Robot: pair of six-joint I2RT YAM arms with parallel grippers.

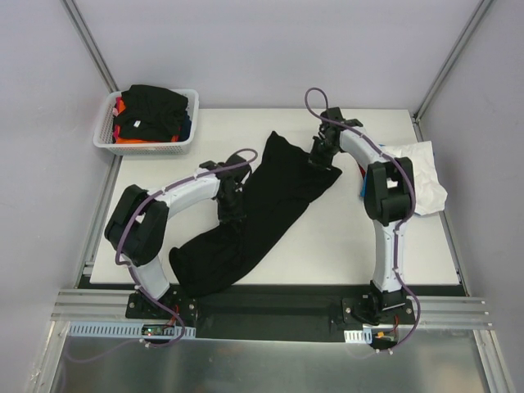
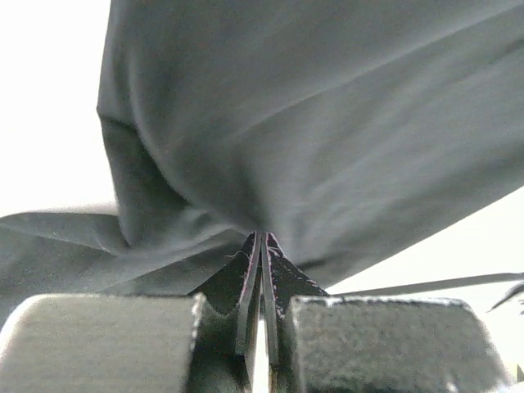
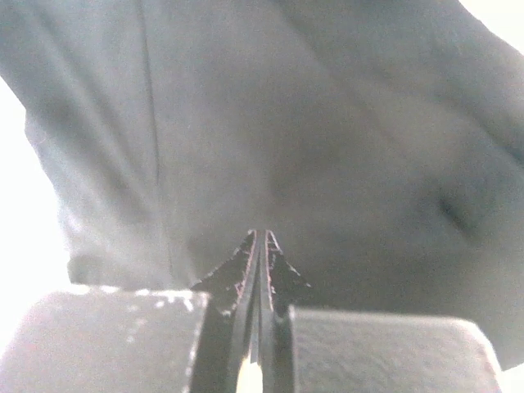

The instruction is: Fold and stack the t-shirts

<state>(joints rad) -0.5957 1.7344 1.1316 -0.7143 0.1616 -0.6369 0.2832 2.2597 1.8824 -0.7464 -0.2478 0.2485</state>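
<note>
A large black t-shirt (image 1: 270, 205) lies stretched diagonally across the table, from the front left to the back middle. My left gripper (image 1: 232, 201) is shut on its left edge; in the left wrist view the cloth (image 2: 327, 123) bunches at the closed tips (image 2: 262, 237). My right gripper (image 1: 322, 155) is shut on the shirt's far right corner; the right wrist view shows black cloth (image 3: 327, 147) filling the frame ahead of the closed tips (image 3: 259, 236). A white t-shirt (image 1: 422, 176) lies crumpled at the table's right edge, with a bit of blue and red under it.
A white mesh basket (image 1: 147, 123) at the back left holds black, orange, red and blue shirts. The table (image 1: 360, 246) ends at a dark rail at the front. Grey walls and frame posts surround it.
</note>
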